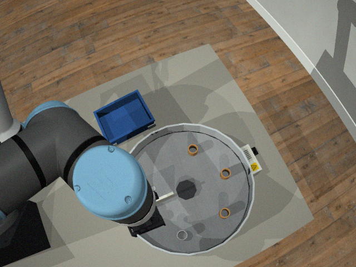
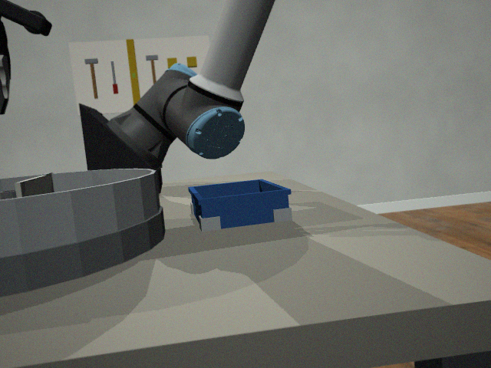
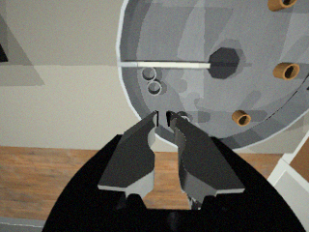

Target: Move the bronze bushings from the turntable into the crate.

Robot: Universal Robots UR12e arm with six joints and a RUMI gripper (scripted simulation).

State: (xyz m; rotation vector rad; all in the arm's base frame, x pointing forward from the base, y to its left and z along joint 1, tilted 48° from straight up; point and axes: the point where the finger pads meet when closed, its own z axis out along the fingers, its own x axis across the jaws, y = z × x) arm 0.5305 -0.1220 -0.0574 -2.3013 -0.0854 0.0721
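Note:
My gripper (image 3: 162,112) is shut with nothing between its tips, a narrow gap showing in the wrist view, above the turntable's edge. The arm hides the fingertips in the top view. The round grey turntable (image 1: 252,198) (image 2: 95,214) (image 3: 120,48) holds three bronze bushings: one (image 1: 192,154) (image 3: 276,5), a second (image 1: 225,177) (image 3: 279,72) and a third (image 1: 224,217) (image 3: 237,117). One steel bushing (image 1: 182,240) (image 3: 183,114) is partly behind a fingertip in the wrist view. Two more steel bushings, one (image 3: 143,73) and another (image 3: 154,94), stand close together beside the bar. The blue crate (image 1: 120,102) (image 2: 245,209) looks empty.
A pale bar (image 1: 164,196) (image 2: 37,185) (image 3: 174,65) crosses from the turntable's rim to its dark hub (image 1: 186,189) (image 3: 223,63). The raised rim surrounds the bushings. A white box (image 1: 246,152) with a warning label sits outside the rim. The crate is close beside the turntable.

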